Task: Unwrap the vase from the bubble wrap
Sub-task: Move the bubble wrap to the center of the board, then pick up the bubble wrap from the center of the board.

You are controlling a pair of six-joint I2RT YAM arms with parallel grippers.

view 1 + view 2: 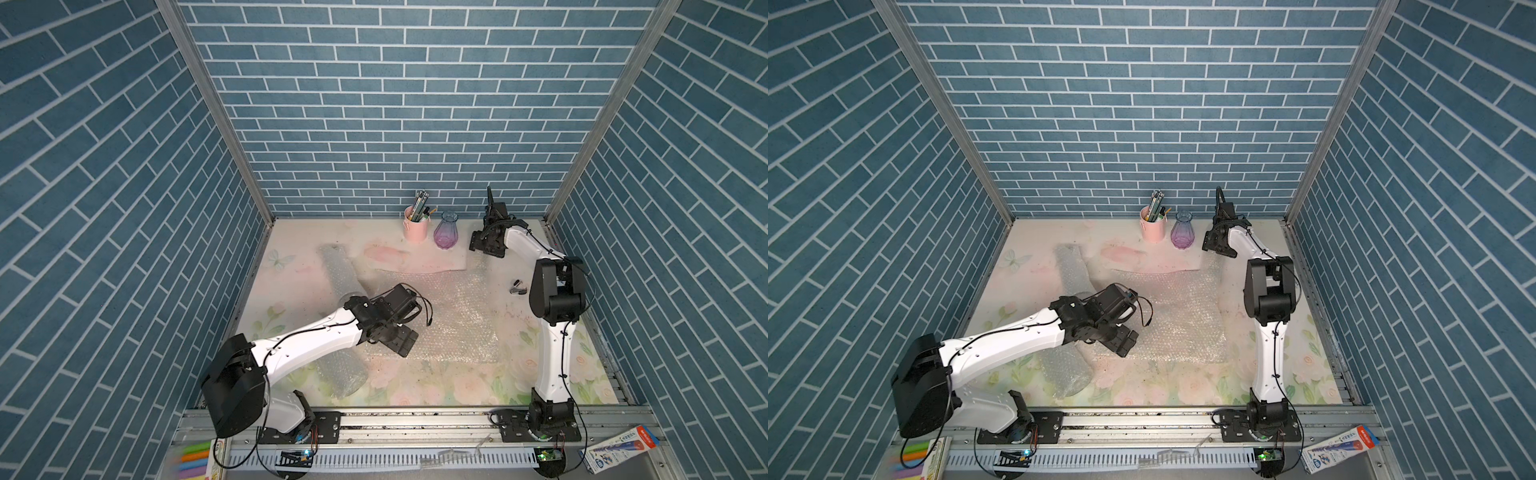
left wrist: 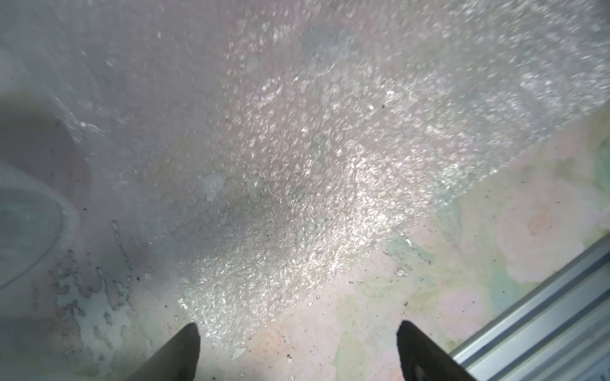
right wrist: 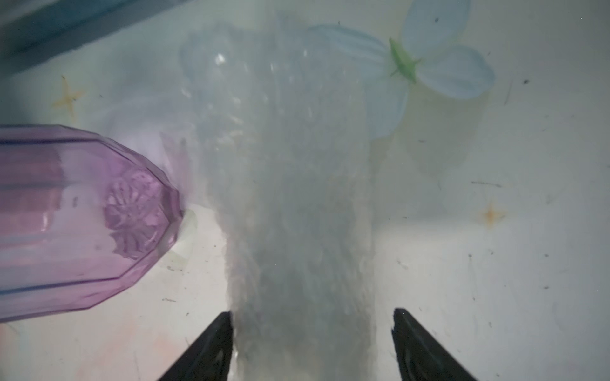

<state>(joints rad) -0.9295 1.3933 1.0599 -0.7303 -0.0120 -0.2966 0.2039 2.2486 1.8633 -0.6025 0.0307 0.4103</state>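
At upper centre of a top view, the vase stands upright and bare, just left of my right fingers, spread wide. My left fingers, also wide, hover over the lower-left corner of the flat bubble wrap.

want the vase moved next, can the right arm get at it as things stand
Probably yes: the right gripper sits open close beside the upright vase, with nothing between them. The pink pencil cup stands close on the vase's other side, so a wide grab might nudge it.
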